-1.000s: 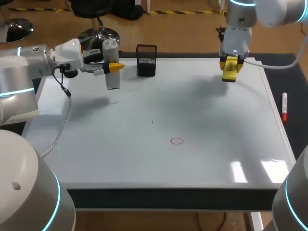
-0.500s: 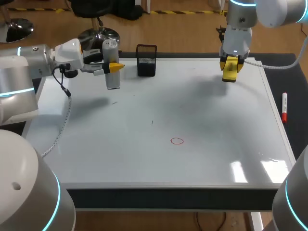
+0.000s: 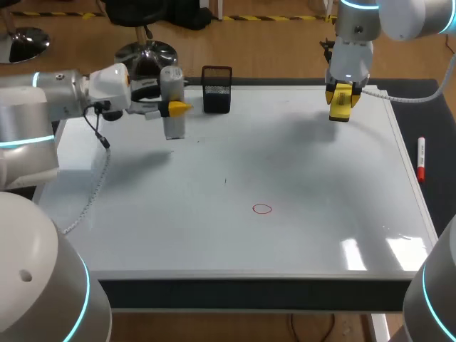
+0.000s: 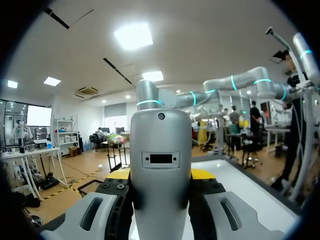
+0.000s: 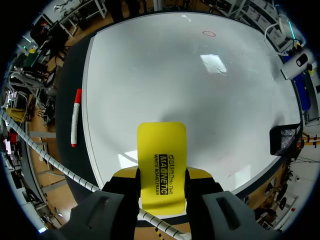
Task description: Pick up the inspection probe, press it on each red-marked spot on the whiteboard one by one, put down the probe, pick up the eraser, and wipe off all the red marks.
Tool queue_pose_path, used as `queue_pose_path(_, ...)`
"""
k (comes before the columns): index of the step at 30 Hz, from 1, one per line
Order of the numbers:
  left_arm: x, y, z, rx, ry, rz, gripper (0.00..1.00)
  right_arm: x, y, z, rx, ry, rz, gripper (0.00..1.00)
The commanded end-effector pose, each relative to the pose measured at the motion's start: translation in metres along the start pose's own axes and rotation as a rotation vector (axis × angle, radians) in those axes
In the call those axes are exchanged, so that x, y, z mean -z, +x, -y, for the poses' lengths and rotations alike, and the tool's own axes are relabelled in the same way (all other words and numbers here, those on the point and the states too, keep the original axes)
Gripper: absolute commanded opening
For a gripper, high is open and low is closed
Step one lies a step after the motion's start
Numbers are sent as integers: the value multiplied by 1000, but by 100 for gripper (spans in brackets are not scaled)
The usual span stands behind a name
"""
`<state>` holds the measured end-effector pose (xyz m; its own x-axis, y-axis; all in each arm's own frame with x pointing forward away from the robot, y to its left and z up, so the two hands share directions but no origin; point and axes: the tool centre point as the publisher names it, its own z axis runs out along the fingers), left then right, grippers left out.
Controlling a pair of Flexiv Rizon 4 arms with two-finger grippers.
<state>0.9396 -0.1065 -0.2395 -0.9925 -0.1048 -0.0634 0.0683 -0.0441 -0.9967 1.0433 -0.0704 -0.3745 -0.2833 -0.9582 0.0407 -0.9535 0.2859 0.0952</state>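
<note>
Left end effector (image 3: 173, 108) is gripping the inspection probe (image 3: 174, 127) at mid-barrel, with both yellow tips closed on it from two sides. The probe is hanging upright above the far left part of the whiteboard (image 3: 306, 178), near the black mesh holder (image 3: 216, 89). Right end effector (image 3: 340, 100) is clamping the yellow eraser (image 5: 161, 145) by its long edges over the far right part of the board.

One red mark (image 3: 262, 209), a small circle, is showing near the board's middle, well apart from both tools.

Handling, my judgement: the probe is looking rigid, smooth-cased and fairly light. A smooth shell may be slipping upward under pressing load, so the mid-barrel hold suits it, and the press should be going straight down its axis. The eraser is reading as light and stiff-backed, so the edge hold is leaving the wiping face free.

Against the frame half a second ago, my left arm is carrying the probe rightward, closer to the holder. Right arm, eraser and red mark are sitting unchanged.
</note>
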Motion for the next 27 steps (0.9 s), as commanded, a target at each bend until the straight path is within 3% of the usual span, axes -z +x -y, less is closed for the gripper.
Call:
queue_pose_path(1, -21, 19, -3, -9, 6, -1, 0, 2, 1, 0, 2, 1, -4, 0)
queue_pose_path(16, -111, 96, -1, -53, 55, -179, 0, 2, 1, 0, 2, 1, -4, 0)
queue_pose_path(27, -145, 144, -12, -26, 101, -271, 0, 2, 1, 0, 2, 1, -4, 0)
